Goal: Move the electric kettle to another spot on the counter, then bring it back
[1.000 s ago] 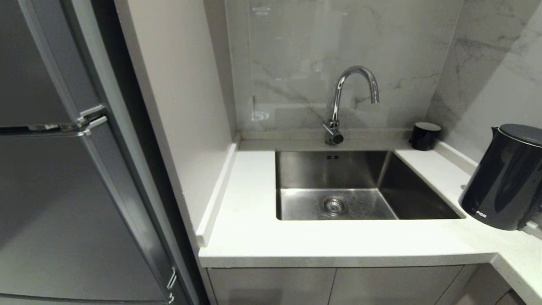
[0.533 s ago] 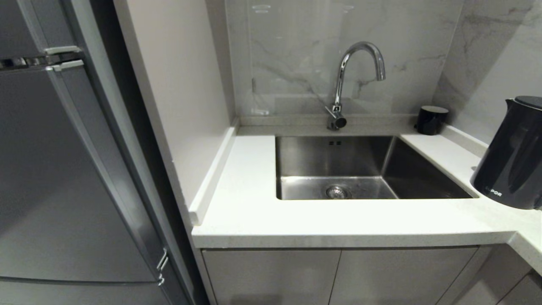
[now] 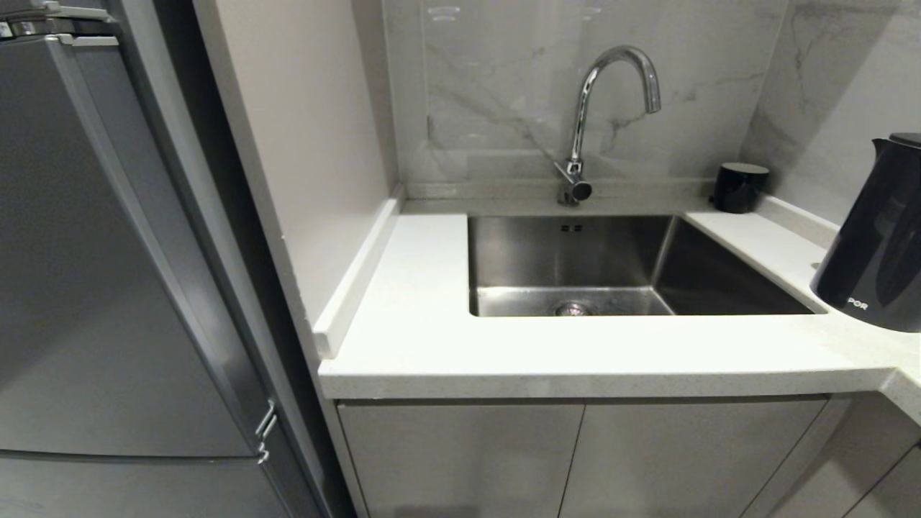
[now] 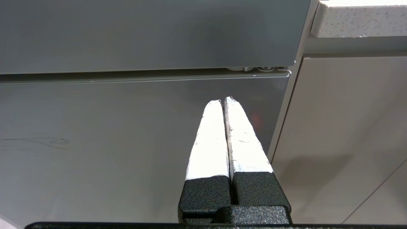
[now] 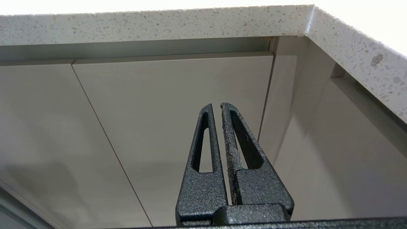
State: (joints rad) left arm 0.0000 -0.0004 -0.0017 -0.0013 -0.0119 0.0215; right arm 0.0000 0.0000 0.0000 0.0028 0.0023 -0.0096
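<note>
So the electric kettle (image 3: 874, 241) sits on the counter (image 3: 575, 352), way up and off to the side of both grippers. Left gripper (image 4: 222, 101) and right gripper (image 5: 216, 108) are pinched together, empty, down by the cabinet doors (image 5: 159, 121). Risk: lifting blind could clip the counter edge.

The left gripper (image 4: 222, 101) points at the grey fridge front (image 4: 127, 133), its two white-wrapped fingers (image 4: 210, 143) pressed together with nothing between them. Just beyond the fingertips runs the seam between two fridge doors (image 4: 143, 74). Beside the fridge stands a pale cabinet door (image 4: 343, 127), and above that door shows the speckled edge of the counter (image 4: 359, 20).
</note>
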